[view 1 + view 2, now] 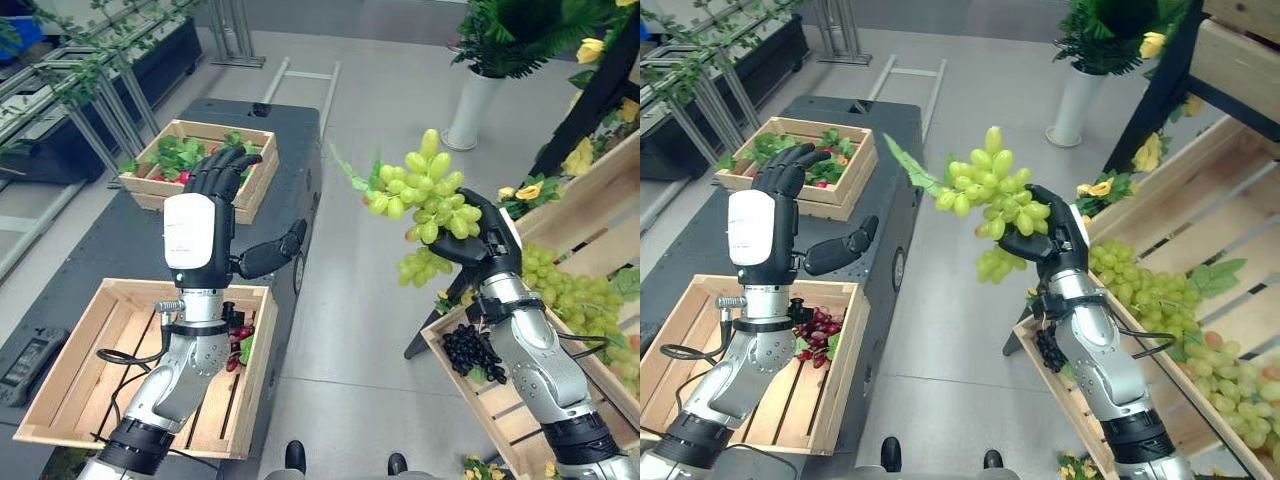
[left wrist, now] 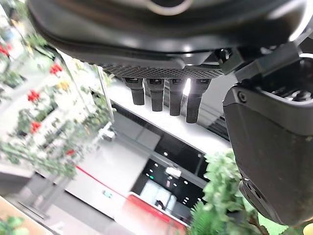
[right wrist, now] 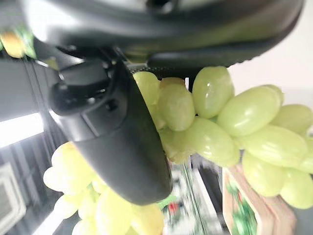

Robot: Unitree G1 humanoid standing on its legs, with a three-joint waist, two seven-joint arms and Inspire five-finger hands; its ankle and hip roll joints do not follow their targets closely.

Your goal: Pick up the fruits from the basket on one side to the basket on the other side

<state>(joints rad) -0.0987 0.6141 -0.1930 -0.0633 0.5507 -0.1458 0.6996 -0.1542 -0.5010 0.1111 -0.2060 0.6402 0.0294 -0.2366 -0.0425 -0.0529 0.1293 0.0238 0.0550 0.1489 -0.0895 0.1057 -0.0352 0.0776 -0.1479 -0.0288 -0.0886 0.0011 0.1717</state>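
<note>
While the green grape bunch (image 1: pixel 425 195) hangs in mid-air above the floor (image 1: pixel 360 330), we see our right hand (image 1: pixel 480 240) wrapped around it, fingers and thumb curled tight on the fruit, a green leaf (image 1: pixel 352 180) trailing off its far-left end. Close up from the wrist, the thumb (image 3: pixel 122 142) presses right across the grapes. Just below that arm sits the right-side crate (image 1: pixel 480 395), with a dark grape bunch (image 1: pixel 470 352) at its far-left corner and more green grapes (image 1: pixel 575 290) piled behind. Over on our left, the left hand (image 1: pixel 205 215) is raised, fingers straight and thumb spread, holding nothing. Beneath it on the dark desk (image 1: pixel 110 250) rests the near wooden basket (image 1: pixel 90 400), red grapes (image 1: pixel 238 345) lying inside it. Farther back stands another basket (image 1: pixel 200 170) of leaves and red fruit.
</note>
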